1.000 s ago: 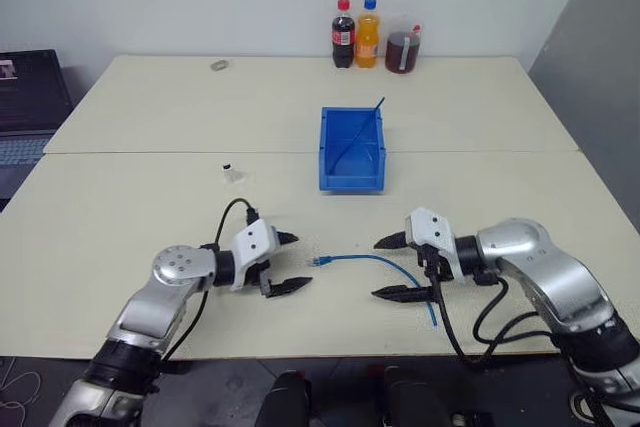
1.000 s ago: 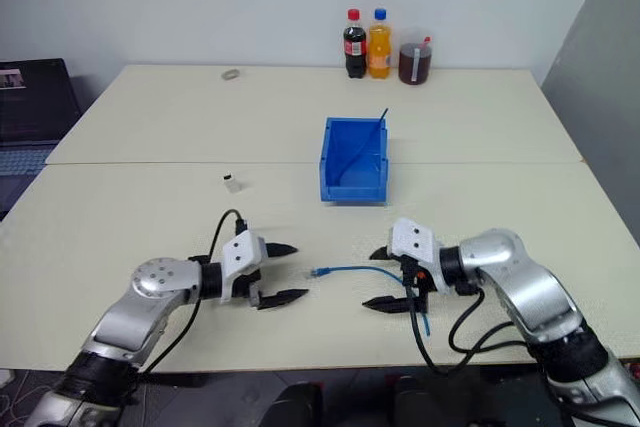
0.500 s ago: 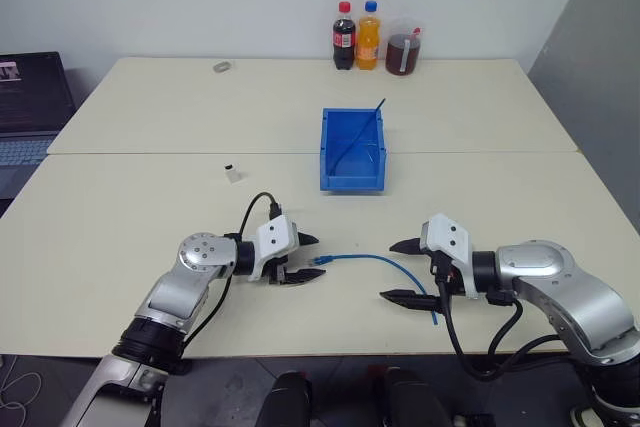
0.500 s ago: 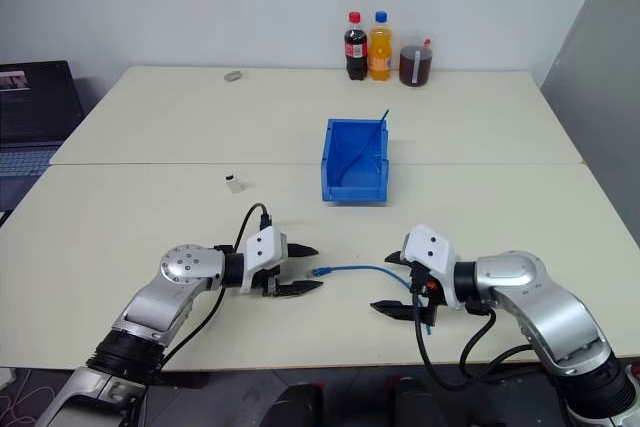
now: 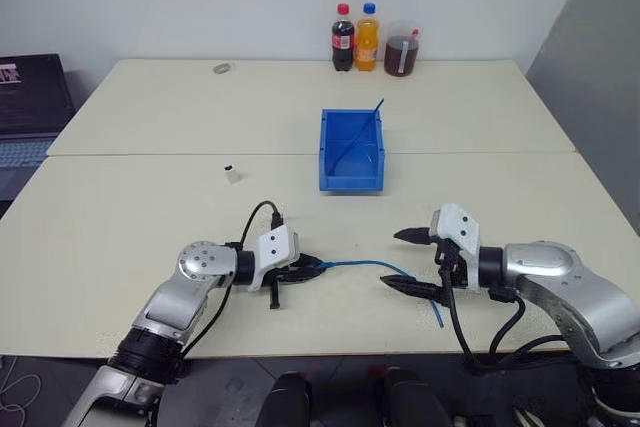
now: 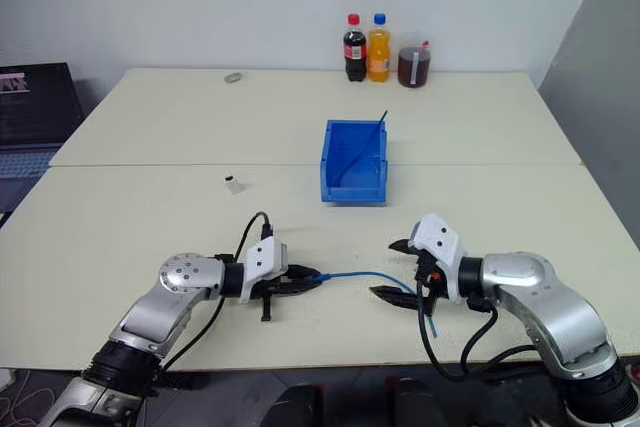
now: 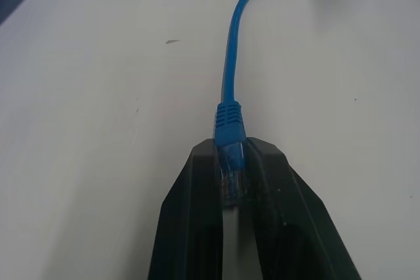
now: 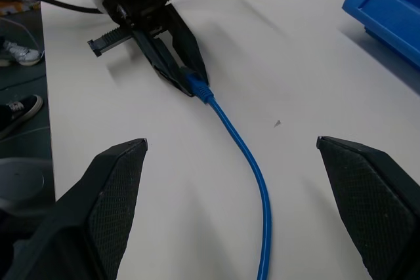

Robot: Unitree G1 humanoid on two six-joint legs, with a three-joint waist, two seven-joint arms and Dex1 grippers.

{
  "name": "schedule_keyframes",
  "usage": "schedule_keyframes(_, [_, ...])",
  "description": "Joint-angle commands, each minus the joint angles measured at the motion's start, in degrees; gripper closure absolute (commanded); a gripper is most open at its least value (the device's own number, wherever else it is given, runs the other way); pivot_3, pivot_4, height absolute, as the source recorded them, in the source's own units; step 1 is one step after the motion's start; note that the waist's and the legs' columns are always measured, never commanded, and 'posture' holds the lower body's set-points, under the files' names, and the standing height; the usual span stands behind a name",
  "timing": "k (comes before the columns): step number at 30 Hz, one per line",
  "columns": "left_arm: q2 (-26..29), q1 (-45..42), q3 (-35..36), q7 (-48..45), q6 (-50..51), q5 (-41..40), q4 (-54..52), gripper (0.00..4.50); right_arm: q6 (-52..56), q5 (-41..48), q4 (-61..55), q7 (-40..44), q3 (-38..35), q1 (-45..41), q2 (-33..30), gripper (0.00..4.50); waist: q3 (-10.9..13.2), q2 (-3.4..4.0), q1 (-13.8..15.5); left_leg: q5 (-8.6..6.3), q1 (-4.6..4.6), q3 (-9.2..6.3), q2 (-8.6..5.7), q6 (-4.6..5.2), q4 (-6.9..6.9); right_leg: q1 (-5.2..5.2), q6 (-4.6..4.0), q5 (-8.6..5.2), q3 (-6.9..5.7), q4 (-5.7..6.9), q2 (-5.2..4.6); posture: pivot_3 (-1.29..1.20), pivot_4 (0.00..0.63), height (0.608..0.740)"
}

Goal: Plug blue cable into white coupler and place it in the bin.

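The blue cable [image 5: 360, 264] lies on the table's near part, curving from its plug toward my right gripper. My left gripper [image 5: 310, 268] is shut on the clear-blue plug [image 7: 230, 168], which sits pinched between the two black fingers. My right gripper [image 5: 395, 259] is open beside the cable's other stretch, its fingers straddling the cord [image 8: 252, 162] without touching it. The white coupler [image 5: 232, 173] stands alone on the table, left of the bin and beyond my left arm. The blue bin [image 5: 350, 185] sits mid-table with a dark thin strand leaning inside.
Two drink bottles [image 5: 355, 35] and a jar of dark liquid [image 5: 403, 47] stand at the table's far edge. A small grey object [image 5: 221, 67] lies at the far left. A laptop [image 5: 30, 97] sits off the table's left side.
My left gripper reached right to the cable's plug and its fingers closed on it. The right gripper stayed open and shifted slightly to the right.
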Motion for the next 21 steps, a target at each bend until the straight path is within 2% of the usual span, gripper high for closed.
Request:
schedule_keyframes(1, [-0.26,0.82,2.24,1.78,3.70,-1.57,-0.64,4.23,-2.67,3.33,-2.24,-0.06,-3.16,2.12,1.24,0.10,0.00,0.00,-0.02,0.00,0.00,-0.01,0.01,0.00,0.00,0.00,0.00,0.00,-0.01,0.01,0.01,0.00,0.150,0.740])
schedule_keyframes(4, [-2.39,-0.62,4.83,3.58,6.55,-5.08,-1.98,4.23,-4.63,6.07,-3.18,0.40,-4.74,4.09,2.60,0.10,0.00,0.00,-0.07,0.00,-0.01,-0.02,0.04,0.00,0.00,-0.01,0.03,-0.02,-0.01,0.01,0.06,0.00,0.150,0.740])
schedule_keyframes(6, [-4.32,-1.51,6.66,4.69,10.22,-8.64,-3.63,4.23,-1.20,9.02,-3.78,0.85,-4.79,4.61,1.84,0.10,0.01,-0.01,-0.06,0.00,-0.02,-0.02,0.04,0.00,0.00,-0.02,0.04,-0.02,-0.01,0.01,0.07,0.00,0.150,0.740])
schedule_keyframes(10, [-6.92,-1.91,9.47,5.88,18.39,-15.88,-8.70,4.23,2.77,15.11,-4.30,-1.68,-6.06,5.16,4.27,0.10,0.03,-0.05,-0.06,0.00,-0.09,-0.04,0.04,0.00,0.01,-0.04,-0.06,0.04,-0.01,0.00,0.06,0.00,0.150,0.740])
schedule_keyframes(17, [-9.77,-2.93,13.98,10.17,31.40,-28.67,-17.16,4.23,5.21,20.18,0.67,-11.60,-6.57,2.69,15.12,0.10,0.03,-0.05,-0.26,0.00,-0.08,-0.05,0.10,0.00,-0.01,-0.07,-0.05,0.03,-0.01,0.01,0.12,0.00,0.150,0.740])
schedule_keyframes(21, [-10.02,-3.20,15.37,12.00,35.38,-32.75,-19.52,4.23,6.24,22.51,3.34,-14.51,-7.61,-0.54,18.62,0.10,0.03,-0.05,-0.22,0.01,-0.07,-0.04,0.09,0.00,-0.01,-0.09,-0.05,0.02,0.02,0.04,0.14,0.00,0.150,0.740])
